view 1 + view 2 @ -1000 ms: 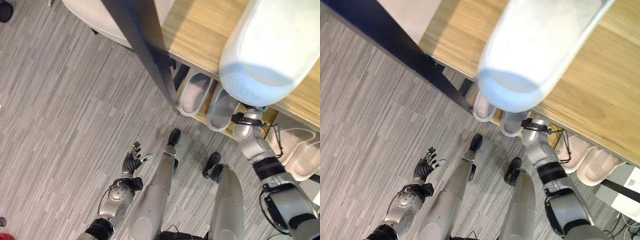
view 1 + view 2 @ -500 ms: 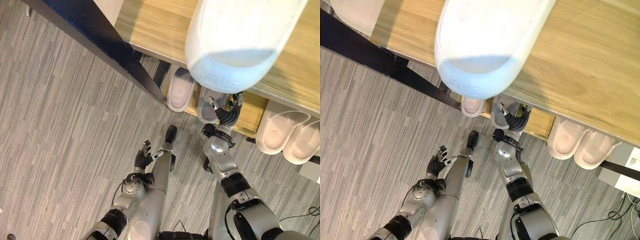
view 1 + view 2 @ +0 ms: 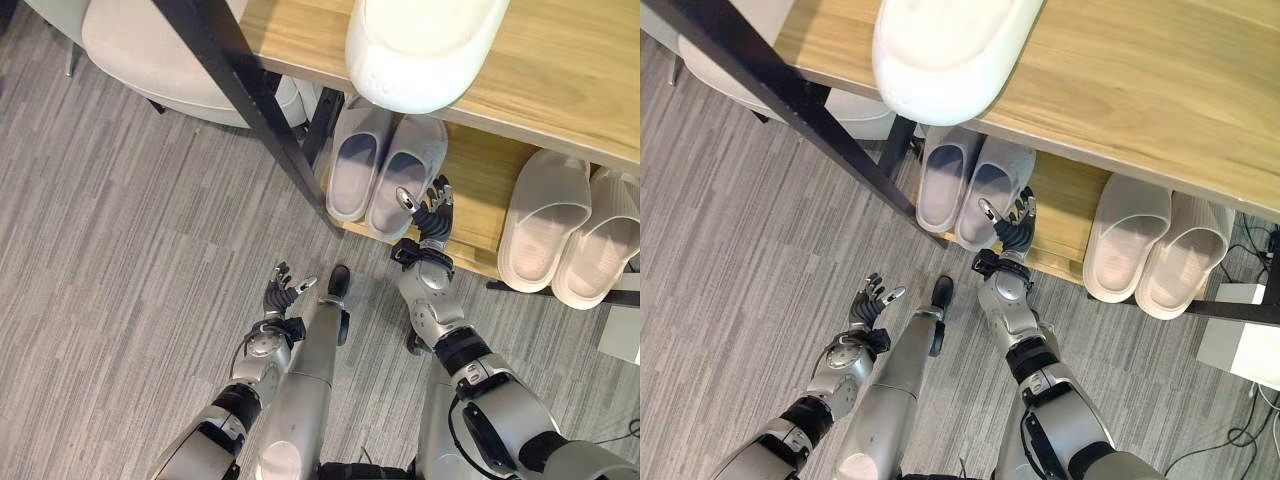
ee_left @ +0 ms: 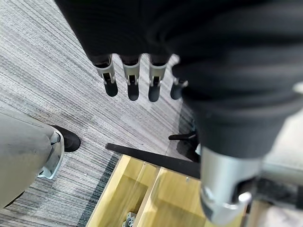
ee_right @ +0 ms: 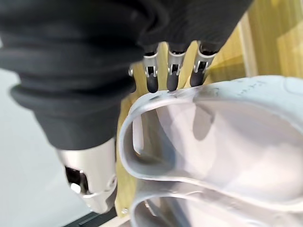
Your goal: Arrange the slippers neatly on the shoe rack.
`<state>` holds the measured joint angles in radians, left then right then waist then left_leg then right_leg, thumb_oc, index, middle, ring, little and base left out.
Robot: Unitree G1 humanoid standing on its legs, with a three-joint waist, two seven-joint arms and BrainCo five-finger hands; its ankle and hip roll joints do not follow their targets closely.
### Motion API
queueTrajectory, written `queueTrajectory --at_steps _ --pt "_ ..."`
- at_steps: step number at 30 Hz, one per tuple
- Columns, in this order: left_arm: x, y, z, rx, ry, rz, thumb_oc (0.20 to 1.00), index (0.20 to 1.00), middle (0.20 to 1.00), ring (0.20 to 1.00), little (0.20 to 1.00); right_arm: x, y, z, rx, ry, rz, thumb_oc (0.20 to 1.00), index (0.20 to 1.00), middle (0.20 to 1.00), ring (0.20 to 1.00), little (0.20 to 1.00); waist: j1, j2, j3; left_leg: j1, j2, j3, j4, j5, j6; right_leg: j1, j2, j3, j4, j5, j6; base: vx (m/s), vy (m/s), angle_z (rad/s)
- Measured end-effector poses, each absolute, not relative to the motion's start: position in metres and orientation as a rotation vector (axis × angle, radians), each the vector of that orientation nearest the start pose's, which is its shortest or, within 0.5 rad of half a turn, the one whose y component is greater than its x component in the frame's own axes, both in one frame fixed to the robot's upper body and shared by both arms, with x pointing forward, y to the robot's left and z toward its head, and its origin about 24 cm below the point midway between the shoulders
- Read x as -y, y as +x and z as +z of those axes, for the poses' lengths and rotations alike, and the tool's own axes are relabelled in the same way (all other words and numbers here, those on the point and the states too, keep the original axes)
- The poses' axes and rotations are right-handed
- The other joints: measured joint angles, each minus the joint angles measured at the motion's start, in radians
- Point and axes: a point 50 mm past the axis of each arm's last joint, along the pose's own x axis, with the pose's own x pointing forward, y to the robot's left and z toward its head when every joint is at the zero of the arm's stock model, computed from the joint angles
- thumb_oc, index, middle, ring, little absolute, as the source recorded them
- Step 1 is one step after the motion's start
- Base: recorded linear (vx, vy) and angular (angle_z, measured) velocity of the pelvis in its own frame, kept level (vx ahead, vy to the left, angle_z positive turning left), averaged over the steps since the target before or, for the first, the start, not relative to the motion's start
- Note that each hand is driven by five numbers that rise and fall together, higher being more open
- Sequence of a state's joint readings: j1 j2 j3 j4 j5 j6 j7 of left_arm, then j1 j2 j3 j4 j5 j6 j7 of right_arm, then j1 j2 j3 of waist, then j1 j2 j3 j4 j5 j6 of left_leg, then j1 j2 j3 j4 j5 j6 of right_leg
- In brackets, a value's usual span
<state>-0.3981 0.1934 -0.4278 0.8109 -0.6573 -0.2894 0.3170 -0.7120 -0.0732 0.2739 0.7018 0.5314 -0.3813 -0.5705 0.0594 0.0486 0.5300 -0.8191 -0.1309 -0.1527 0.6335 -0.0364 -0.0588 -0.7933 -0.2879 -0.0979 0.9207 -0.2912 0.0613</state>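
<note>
Risk of knocking grey slipper pair (image 3: 388,172) crooked on lower shelf (image 3: 478,215): right hand (image 3: 427,212) spread open, empty, touching heel; left hand (image 3: 283,295) relaxed open, idle.

An indoor room, likely an office or lab corner set up as an entryway. Grey striped carpet tiles (image 3: 120,250) spread from nine to six o'clock, while a wooden shoe rack (image 3: 570,70) with a black metal frame (image 3: 250,100) runs from twelve to three, holding pale slippers (image 3: 385,170); a padded grey seat (image 3: 160,60) sits at eleven.
</note>
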Motion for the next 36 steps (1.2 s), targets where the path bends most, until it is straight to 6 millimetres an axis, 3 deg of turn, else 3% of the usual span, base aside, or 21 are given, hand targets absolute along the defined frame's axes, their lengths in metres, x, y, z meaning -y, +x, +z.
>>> queueTrajectory --at_steps 3,6,7,8,9,11,14,16,18,21,22,25,29,33,36 --pt "-0.143 0.296 -0.031 -0.306 -0.177 0.172 1.000 1.000 1.000 1.000 1.000 0.104 0.366 0.105 0.147 0.307 -0.267 1.000 1.000 1.000 1.000 1.000 0.005 0.011 -0.007 0.000 -0.006 -0.011 0.111 -0.052 0.024 0.005 -0.001 -0.003 0.017 0.000 0.002 0.02 0.002 -0.26" --pt "-0.138 0.300 -0.025 -0.285 -0.204 0.164 1.000 1.000 1.000 1.000 1.000 0.108 0.367 0.106 0.155 0.268 -0.277 1.000 1.000 1.000 1.000 1.000 0.000 0.008 -0.011 0.001 -0.013 0.004 0.050 -0.052 0.019 -0.011 -0.003 0.012 -0.001 -0.025 -0.017 0.02 -0.008 0.11" --pt "-0.138 0.302 -0.024 -0.287 -0.212 0.170 1.000 1.000 1.000 1.000 1.000 0.115 0.369 0.107 0.166 0.215 -0.296 1.000 1.000 1.000 1.000 1.000 -0.003 0.002 -0.017 -0.038 -0.033 0.006 0.220 -0.094 0.046 -0.017 -0.029 0.009 -0.024 -0.014 -0.029 0.03 -0.001 0.04" --pt "-0.141 0.295 -0.032 -0.314 -0.218 0.190 1.000 1.000 1.000 1.000 1.000 0.117 0.368 0.103 0.152 0.155 -0.298 1.000 1.000 1.000 1.000 1.000 0.005 0.014 -0.026 0.022 -0.016 0.000 0.280 -0.166 0.051 -0.015 -0.015 0.006 -0.022 -0.012 -0.015 0.05 -0.003 -0.03" --pt "-0.141 0.293 -0.035 -0.327 -0.217 0.195 1.000 1.000 1.000 1.000 1.000 0.120 0.368 0.101 0.150 0.106 -0.302 1.000 1.000 1.000 1.000 1.000 -0.006 0.024 -0.036 0.039 -0.012 -0.006 0.234 -0.235 0.037 -0.014 -0.018 -0.002 -0.023 -0.008 -0.002 0.06 -0.005 0.02" --pt "-0.144 0.286 -0.035 -0.309 -0.243 0.205 1.000 1.000 1.000 1.000 1.000 0.150 0.367 0.097 0.163 -0.197 -0.409 1.000 1.000 1.000 1.000 1.000 -0.002 0.022 -0.053 0.058 -0.014 0.001 0.173 -0.189 0.043 0.005 -0.015 0.009 -0.062 0.013 0.009 0.05 -0.006 0.41" --pt "-0.166 0.260 -0.056 -0.375 -0.198 0.251 1.000 1.000 1.000 1.000 1.000 0.185 0.363 0.090 0.166 -0.407 -0.565 1.000 1.000 1.000 1.000 1.000 0.017 0.014 -0.073 0.097 0.003 -0.006 0.135 -0.183 0.053 0.058 -0.013 -0.021 -0.119 0.053 0.019 0.02 -0.001 0.02" --pt "-0.177 0.234 -0.077 -0.456 -0.151 0.262 1.000 1.000 1.000 1.000 1.000 0.215 0.359 0.083 0.109 -0.545 -0.645 1.000 1.000 1.000 1.000 1.000 0.020 0.008 -0.104 0.150 0.006 -0.016 0.041 -0.140 0.056 0.118 -0.012 -0.048 -0.215 0.128 0.024 0.08 -0.043 0.11" --pt "-0.184 0.218 -0.087 -0.497 -0.140 0.273 1.000 1.000 1.000 1.000 1.000 0.228 0.356 0.086 0.116 -0.600 -0.681 1.000 1.000 1.000 1.000 1.000 0.016 0.002 -0.113 0.219 0.020 -0.031 -0.036 -0.117 0.048 0.196 0.005 -0.071 -0.300 0.151 0.028 0.15 -0.068 0.04" --pt "-0.187 0.204 -0.094 -0.533 -0.137 0.253 1.000 1.000 1.000 1.000 1.000 0.221 0.346 0.070 0.096 -0.566 -0.668 1.000 1.000 1.000 1.000 1.000 0.018 -0.029 -0.156 0.311 0.042 -0.033 -0.151 -0.080 0.036 0.288 0.025 -0.098 -0.417 0.191 0.030 0.15 -0.069 -0.08" --pt "-0.189 0.196 -0.100 -0.561 -0.121 0.244 1.000 1.000 1.000 1.000 1.000 0.209 0.339 0.058 0.077 -0.544 -0.633 1.000 1.000 1.000 1.000 1.000 0.010 -0.050 -0.180 0.346 0.055 -0.028 -0.192 -0.075 0.035 0.316 0.039 -0.098 -0.449 0.211 0.031 0.15 -0.051 -0.12" --pt "-0.182 0.195 -0.102 -0.572 -0.129 0.219 1.000 1.000 1.000 1.000 1.000 0.188 0.320 0.040 0.076 -0.509 -0.530 1.000 1.000 1.000 1.000 1.000 0.002 -0.055 -0.196 0.406 0.073 -0.026 -0.264 -0.055 0.032 0.379 0.057 -0.118 -0.528 0.244 0.032 0.18 -0.056 -0.11" --pt "-0.181 0.190 -0.109 -0.612 -0.144 0.229 1.000 1.000 1.000 1.000 1.000 0.156 0.290 0.027 0.098 -0.478 -0.218 1.000 1.000 1.000 1.000 1.000 -0.024 -0.062 -0.205 0.543 0.108 0.001 -0.405 -0.020 0.034 0.515 0.097 -0.118 -0.703 0.311 0.036 0.13 -0.044 -0.24" --pt "-0.183 0.189 -0.110 -0.621 -0.116 0.221 1.000 1.000 1.000 1.000 1.000 0.160 0.274 0.023 0.091 -0.480 -0.089 1.000 1.000 1.000 1.000 1.000 -0.051 -0.061 -0.220 0.609 0.120 0.003 -0.486 0.004 0.029 0.589 0.116 -0.123 -0.803 0.347 0.039 0.12 -0.038 -0.05" --pt "-0.192 0.171 -0.121 -0.692 -0.085 0.211 1.000 1.000 1.000 1.000 1.000 0.153 0.244 0.002 -0.012 -0.369 0.112 1.000 1.000 1.000 1.000 1.000 -0.064 -0.072 -0.269 0.694 0.135 0.022 -0.568 0.020 0.026 0.677 0.130 -0.122 -0.908 0.380 0.041 0.15 -0.050 -0.14"
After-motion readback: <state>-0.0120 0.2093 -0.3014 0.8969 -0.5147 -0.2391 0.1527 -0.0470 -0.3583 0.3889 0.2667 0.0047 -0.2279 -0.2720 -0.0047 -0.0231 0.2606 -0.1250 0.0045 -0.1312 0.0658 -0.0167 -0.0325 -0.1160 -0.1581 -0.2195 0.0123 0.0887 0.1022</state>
